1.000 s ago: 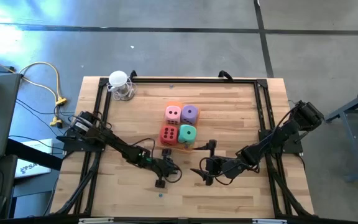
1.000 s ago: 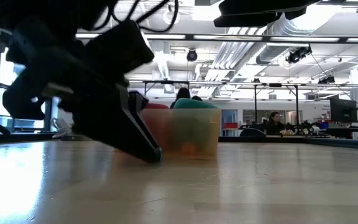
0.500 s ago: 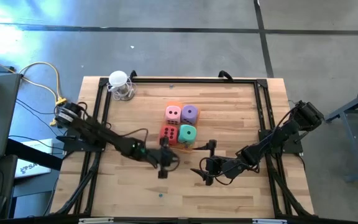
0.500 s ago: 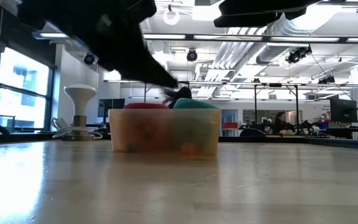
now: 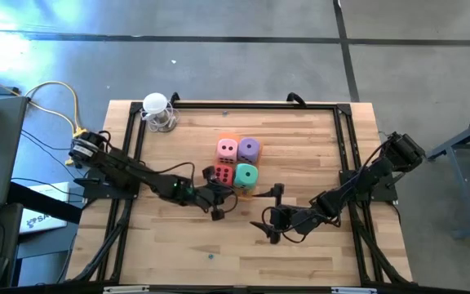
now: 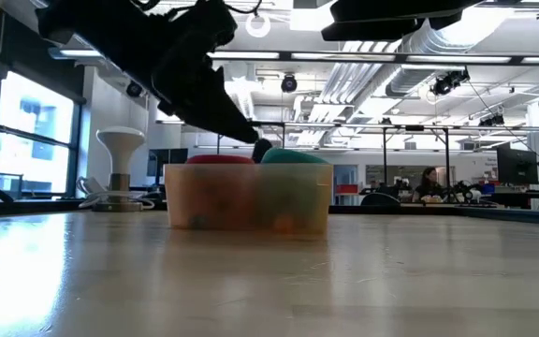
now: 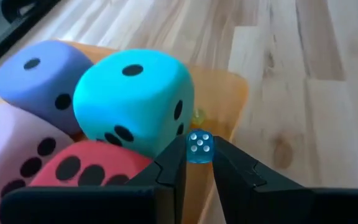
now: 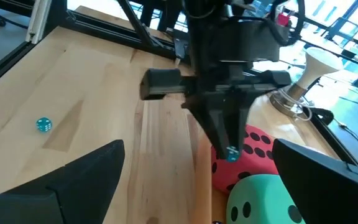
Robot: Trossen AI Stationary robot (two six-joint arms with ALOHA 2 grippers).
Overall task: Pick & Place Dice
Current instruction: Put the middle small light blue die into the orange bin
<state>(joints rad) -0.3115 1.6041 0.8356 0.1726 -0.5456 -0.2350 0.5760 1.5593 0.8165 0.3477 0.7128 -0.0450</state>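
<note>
My left end effector (image 7: 197, 163) pinched a small blue die (image 7: 199, 145) just above the red die (image 5: 221, 175) and teal die (image 5: 246, 175) in the orange tray (image 7: 232, 99). Right end effector (image 5: 266, 211) sat fully open above the counter (image 5: 300, 147).

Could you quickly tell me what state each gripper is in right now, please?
Left gripper: closed on a small blue die, above the tray's big dice.
Right gripper: open, holding nothing.

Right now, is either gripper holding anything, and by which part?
The left gripper pinches a tiny blue die by two opposite faces, above the red die and teal die. The right gripper is open and holds nothing.
</note>
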